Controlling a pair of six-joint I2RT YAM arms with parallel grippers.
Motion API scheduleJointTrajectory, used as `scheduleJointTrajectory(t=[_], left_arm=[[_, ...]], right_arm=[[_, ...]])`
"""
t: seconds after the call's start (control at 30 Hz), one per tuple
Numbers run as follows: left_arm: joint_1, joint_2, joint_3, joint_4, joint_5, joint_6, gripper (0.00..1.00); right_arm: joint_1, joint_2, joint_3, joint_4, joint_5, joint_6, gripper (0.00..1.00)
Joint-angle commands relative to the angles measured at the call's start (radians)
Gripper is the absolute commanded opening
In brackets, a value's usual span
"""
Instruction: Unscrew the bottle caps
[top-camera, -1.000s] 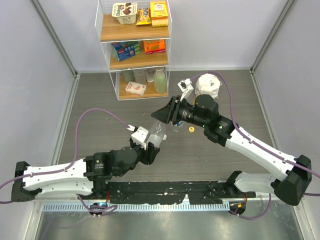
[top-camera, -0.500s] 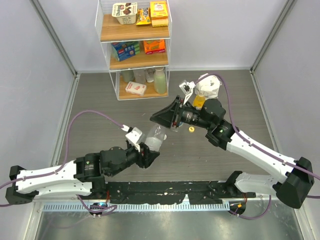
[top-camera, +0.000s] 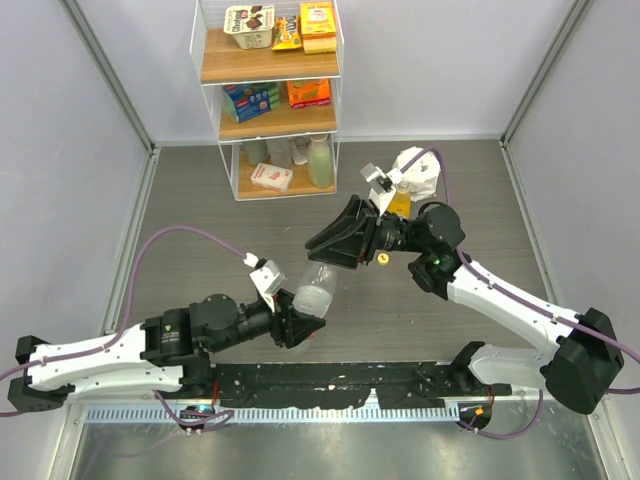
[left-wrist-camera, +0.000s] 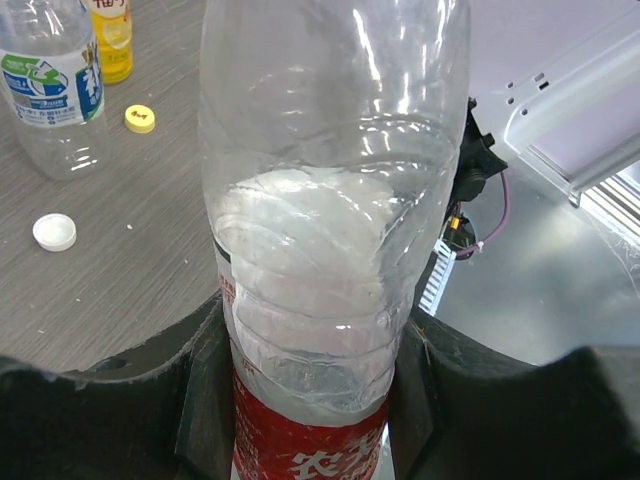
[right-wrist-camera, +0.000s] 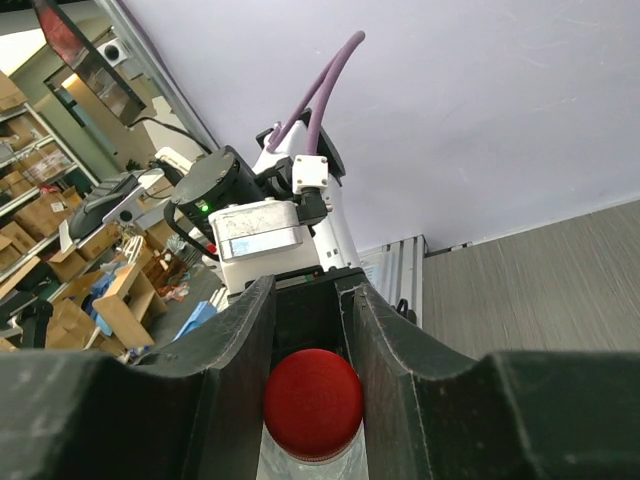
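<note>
My left gripper is shut on the clear bottle with the red label and holds it tilted above the table; the label sits between its fingers. My right gripper reaches across to the bottle's top. In the right wrist view its jaws stand close on both sides of the red cap, which sits on the bottle neck. The yellow cap lies loose on the table and shows again in the left wrist view. There too are the loose white cap, the blue-labelled bottle and the yellow bottle.
A wire shelf with boxes, tubs and a pale green bottle stands at the back. A crumpled white bag lies behind the yellow bottle. A black rail runs along the near edge.
My left arm has drawn the bottle up and toward the near edge, tilting it more. My right gripper has followed it, staying at the cap end.
</note>
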Motion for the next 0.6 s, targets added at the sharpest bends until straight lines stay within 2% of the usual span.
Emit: scheduleJointTrajectory(t=[0.0, 0.03, 0.07, 0.13, 0.2, 0.33, 0.5, 0.57], left_arm=[[-0.004, -0.020, -0.009, 0.077, 0.027, -0.017, 0.00], [-0.002, -0.023, -0.010, 0.073, 0.021, -0.017, 0.00], [-0.004, -0.023, -0.012, 0.071, 0.015, -0.020, 0.00], [-0.001, -0.024, -0.015, 0.064, 0.001, -0.026, 0.00], [-0.002, -0.021, -0.013, 0.051, -0.019, -0.031, 0.00], [-0.002, -0.010, -0.004, 0.021, -0.059, -0.037, 0.00], [-0.004, 0.017, 0.020, -0.030, -0.161, -0.051, 0.00], [-0.002, 0.040, 0.042, -0.070, -0.243, -0.069, 0.00]], right_arm=[[-0.020, -0.039, 0.008, -0.017, 0.039, -0.015, 0.09], [-0.023, -0.043, 0.014, -0.069, 0.055, -0.041, 0.19], [-0.027, -0.056, 0.018, -0.094, 0.088, -0.063, 0.40], [-0.027, -0.071, 0.026, -0.150, 0.127, -0.080, 0.75], [-0.030, -0.088, 0.037, -0.202, 0.176, -0.094, 0.93], [-0.031, -0.105, 0.086, -0.350, 0.277, -0.138, 0.99], [-0.031, -0.099, 0.173, -0.631, 0.485, -0.186, 0.99], [-0.031, -0.096, 0.198, -0.716, 0.568, -0.196, 0.99]])
